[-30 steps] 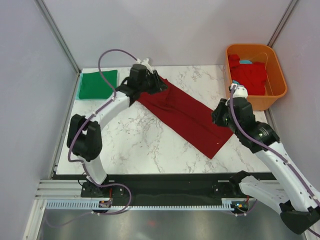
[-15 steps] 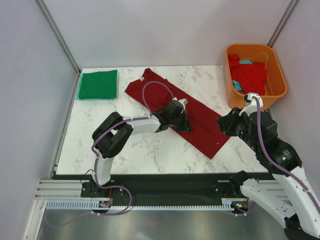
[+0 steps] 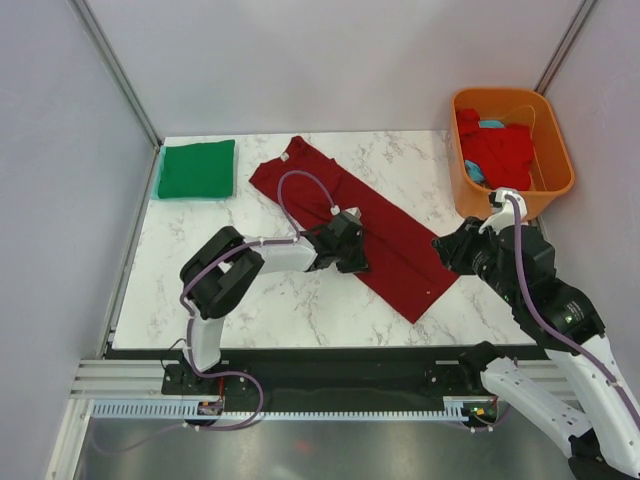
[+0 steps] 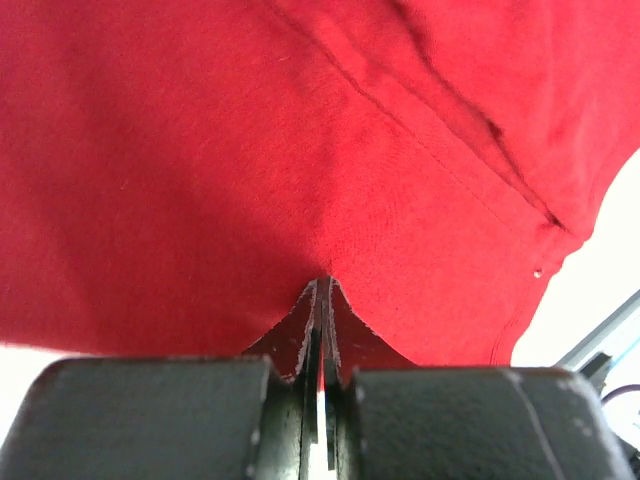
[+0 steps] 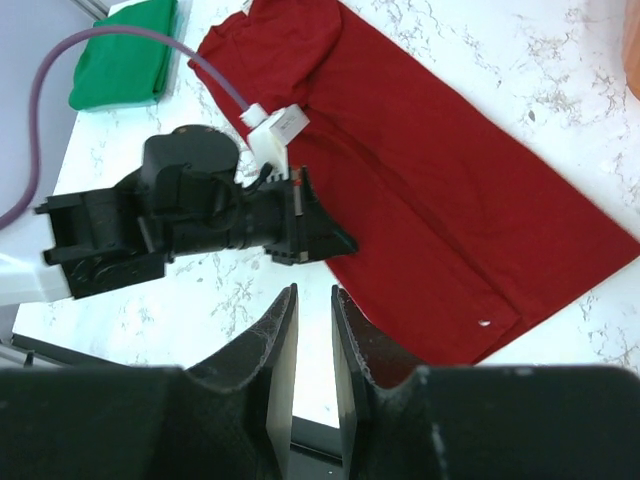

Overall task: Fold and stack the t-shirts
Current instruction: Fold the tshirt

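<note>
Moved since second ago: left gripper (image 5: pixel 348 240) gone from far collar end of maroon t-shirt (image 3: pixel 395 235) to its near long edge; shirt dragged slightly leftward. Green t-shirt (image 3: pixel 196 169) folded flat at far left corner of table (image 3: pixel 270 295). Maroon t-shirt spread diagonally across table middle, collar toward far edge. Left fingers pressed together, pinching maroon cloth at edge. Right gripper (image 5: pixel 312 290) near table's right edge, beside shirt's right corner; fingers slightly apart, nothing between. Orange tub (image 3: pixel 545 195) at far right corner: bright red t-shirt (image 3: pixel 500 150) crumpled inside, light blue t-shirt (image 3: pixel 490 125) peeking behind it.

No legible txt, labels, nos. anywhere
</note>
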Action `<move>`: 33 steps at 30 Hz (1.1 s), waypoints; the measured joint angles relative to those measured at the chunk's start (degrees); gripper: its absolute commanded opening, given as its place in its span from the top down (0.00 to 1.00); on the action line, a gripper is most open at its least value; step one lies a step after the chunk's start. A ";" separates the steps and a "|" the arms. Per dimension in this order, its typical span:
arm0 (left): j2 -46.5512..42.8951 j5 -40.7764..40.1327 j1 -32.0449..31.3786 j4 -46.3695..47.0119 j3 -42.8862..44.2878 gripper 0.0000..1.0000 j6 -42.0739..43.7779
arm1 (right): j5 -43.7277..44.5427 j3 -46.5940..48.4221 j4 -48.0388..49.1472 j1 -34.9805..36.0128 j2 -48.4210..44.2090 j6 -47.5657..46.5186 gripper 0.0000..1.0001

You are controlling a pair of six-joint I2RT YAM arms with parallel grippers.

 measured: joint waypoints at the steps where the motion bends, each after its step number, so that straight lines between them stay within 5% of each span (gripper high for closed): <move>1: -1.40 -0.44 -0.02 0.15 -1.84 0.98 -0.13 | 0.02 0.00 -0.02 0.00 0.33 -0.02 0.72; 12: -20.26 -7.98 0.00 -7.74 -21.09 0.98 -0.13 | -0.13 -3.89 3.69 0.00 8.33 -0.24 0.71; 22: -38.32 -12.68 6.69 -18.93 -34.01 0.96 -0.07 | -6.36 -6.29 19.04 0.00 32.20 -1.99 0.66; 33: -49.11 -13.31 11.28 -25.88 -33.57 0.95 0.79 | -11.78 16.15 31.34 0.00 68.08 -11.17 0.48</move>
